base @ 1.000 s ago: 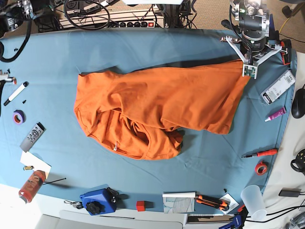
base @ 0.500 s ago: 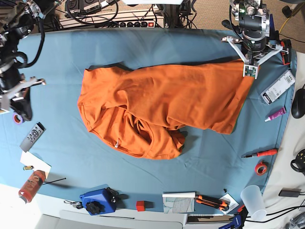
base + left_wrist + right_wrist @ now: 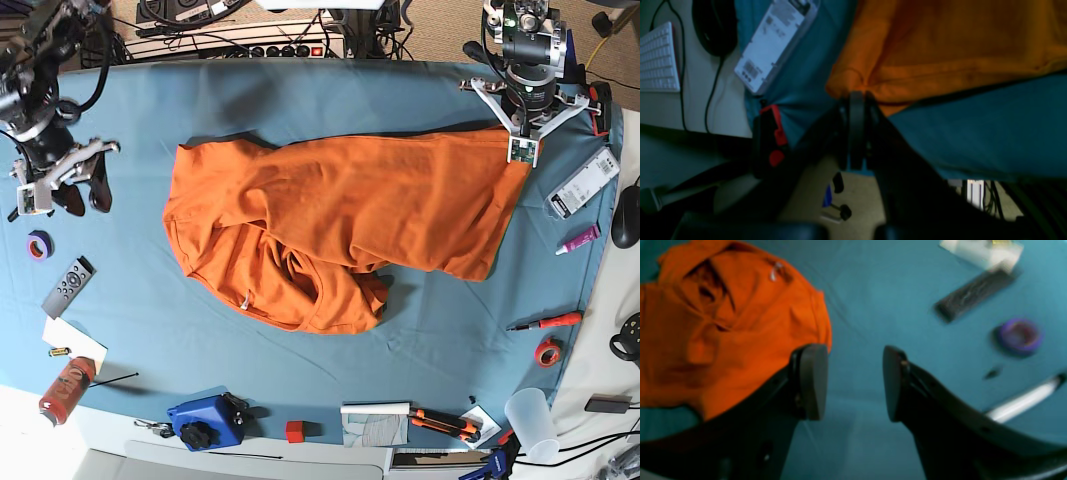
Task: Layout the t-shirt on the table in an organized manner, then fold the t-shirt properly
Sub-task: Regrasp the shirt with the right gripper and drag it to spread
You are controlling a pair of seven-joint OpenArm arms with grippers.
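Clamped jaws are seen in the left wrist view: the left gripper (image 3: pixel 856 100) is closed on a corner of the orange t-shirt (image 3: pixel 957 46), with the hem bunched just above the fingertips. The shirt is spread over the blue-teal table (image 3: pixel 990 133). Beside the shirt's corner, a white labelled box (image 3: pixel 773 43) lies on the cloth, and a red-and-black tool (image 3: pixel 768 143) is seen at the table edge near the shirt corner. Past the box, away from the shirt, a white keyboard (image 3: pixel 658 60) and a black mouse (image 3: pixel 715 26) rest on a pale surface.

In the right wrist view, the right gripper (image 3: pixel 853 383) is held with its pads well apart and nothing between them, above bare cloth just beside the shirt's crumpled edge. Farther from the shirt, a dark remote (image 3: pixel 973 295), a purple tape roll (image 3: pixel 1018 336) and a white marker (image 3: pixel 1023 403) are seen, all blurred.

In the base view, the shirt is laid rumpled across the middle of the table, one end gathered into folds. The left gripper is seen at the shirt's far corner, touching it. The right gripper hangs apart from the shirt on the opposite side. A red tape roll (image 3: pixel 547 352) and a red-handled screwdriver (image 3: pixel 545 322) lie beyond the shirt near the gripped corner's side.
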